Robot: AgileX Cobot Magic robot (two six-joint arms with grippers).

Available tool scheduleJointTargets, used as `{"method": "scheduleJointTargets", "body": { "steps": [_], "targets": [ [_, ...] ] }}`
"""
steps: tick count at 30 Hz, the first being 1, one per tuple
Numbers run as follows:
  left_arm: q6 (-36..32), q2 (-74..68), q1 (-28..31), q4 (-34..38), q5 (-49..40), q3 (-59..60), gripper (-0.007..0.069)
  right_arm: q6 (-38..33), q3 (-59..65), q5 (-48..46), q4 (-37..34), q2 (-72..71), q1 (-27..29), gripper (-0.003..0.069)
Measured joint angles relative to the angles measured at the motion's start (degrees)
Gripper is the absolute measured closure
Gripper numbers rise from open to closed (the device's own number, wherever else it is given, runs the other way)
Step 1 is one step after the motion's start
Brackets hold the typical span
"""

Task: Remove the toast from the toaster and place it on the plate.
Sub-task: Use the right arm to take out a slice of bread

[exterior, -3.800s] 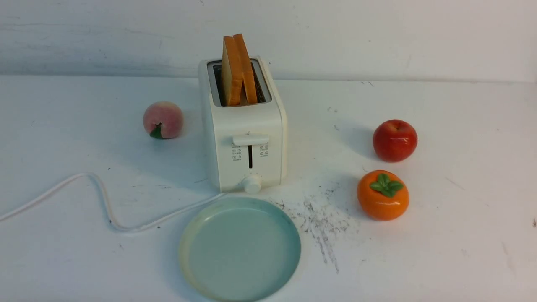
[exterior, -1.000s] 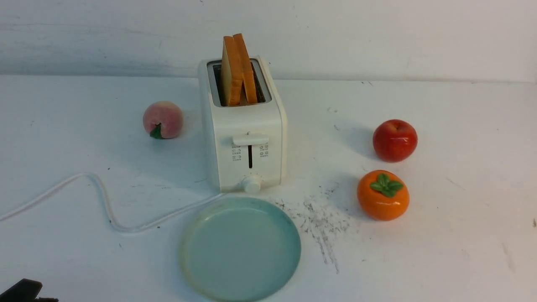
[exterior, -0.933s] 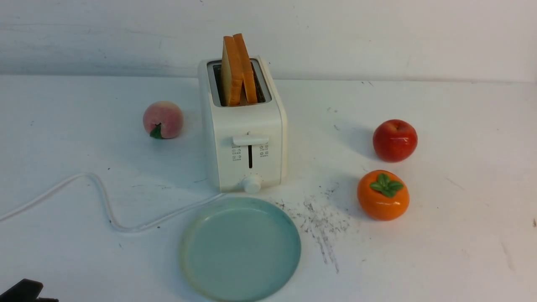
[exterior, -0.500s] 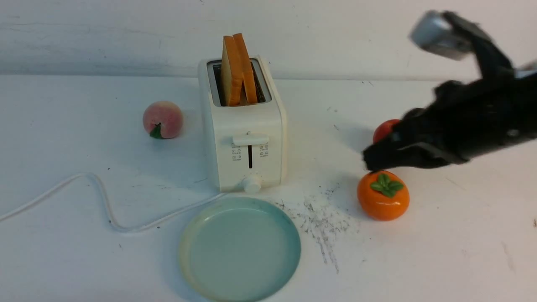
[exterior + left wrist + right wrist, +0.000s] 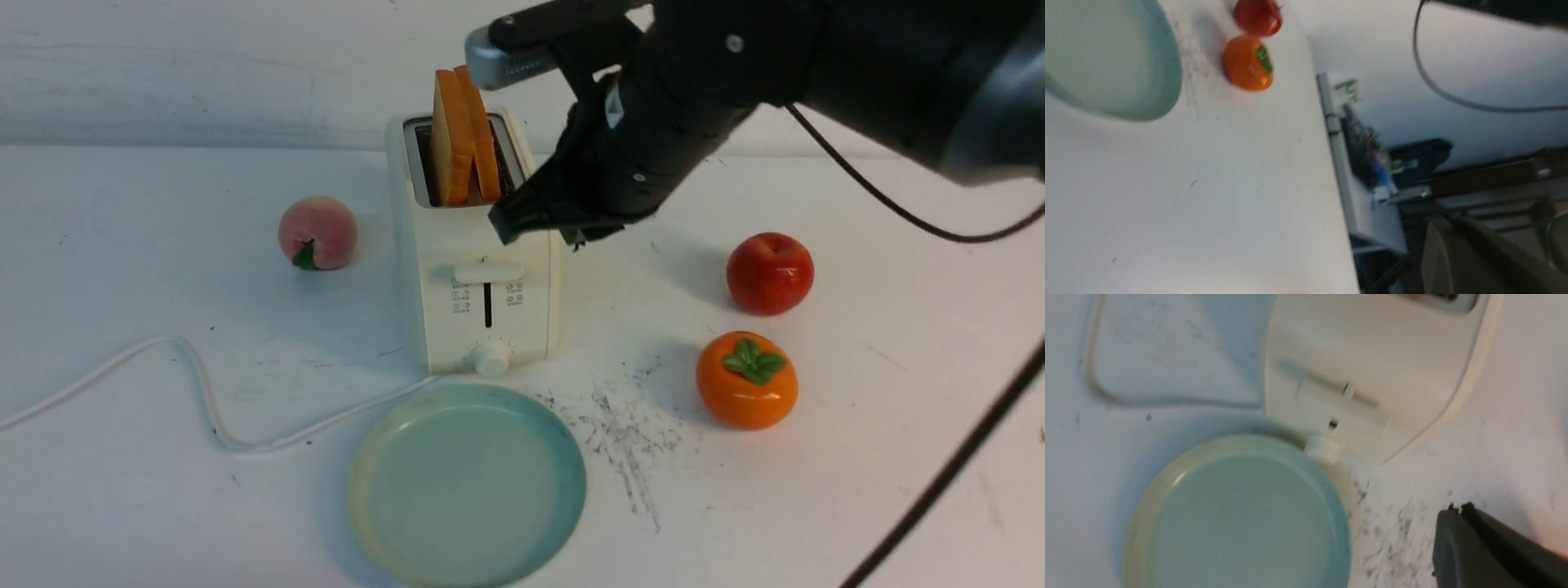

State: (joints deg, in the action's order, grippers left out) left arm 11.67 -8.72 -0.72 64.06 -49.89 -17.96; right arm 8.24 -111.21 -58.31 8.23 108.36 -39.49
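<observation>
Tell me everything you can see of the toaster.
The toaster is a cream-white, plastic-looking box standing upright on the table, behind the plate. Two toast slices stick up from its top opening. Its front shows a raised lever, grey icons and a round knob; a white cord leaves its base. The right gripper hangs near its top; contact unclear.

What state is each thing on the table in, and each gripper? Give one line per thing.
Toaster: upright, lever up.
Toast: two slices standing in it, leaning together, not gripped.
Plate: empty.
Cord: slack, lying in curves.
Right gripper: shut, holding nothing, at the toaster's top front corner.
Left gripper: out of view, shut.
</observation>
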Motion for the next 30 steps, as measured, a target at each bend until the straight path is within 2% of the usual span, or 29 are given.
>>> {"method": "scheduleJointTargets", "body": {
  "steps": [3,5,9,15,25,30],
  "targets": [
    [-0.22,-5.15,0.00,-3.51,-4.80,-2.51,0.0638,0.22,-4.51,1.37,0.23,2.95,0.53,0.0657],
    [-0.85,-11.48,0.00,-8.76,-9.49,-5.49,0.0638,0.26,-9.87,3.86,0.17,6.61,1.36,0.0657],
    [-2.73,-18.24,0.00,-14.00,-12.86,-8.41,0.0638,1.02,-13.87,8.29,0.33,10.49,2.52,0.0652],
    [-4.71,-21.49,0.00,-16.28,-13.87,-9.89,0.0638,1.66,-14.35,14.43,0.58,13.39,3.86,0.0615],
    [-4.92,-21.61,0.00,-17.27,-13.82,-10.02,0.0638,1.77,-14.38,18.10,-0.55,15.53,4.85,0.0369],
    [-4.92,-21.61,0.00,-17.41,-13.82,-10.02,0.0638,1.77,-14.38,19.62,-1.18,16.59,4.85,0.0319]
  ]
}}
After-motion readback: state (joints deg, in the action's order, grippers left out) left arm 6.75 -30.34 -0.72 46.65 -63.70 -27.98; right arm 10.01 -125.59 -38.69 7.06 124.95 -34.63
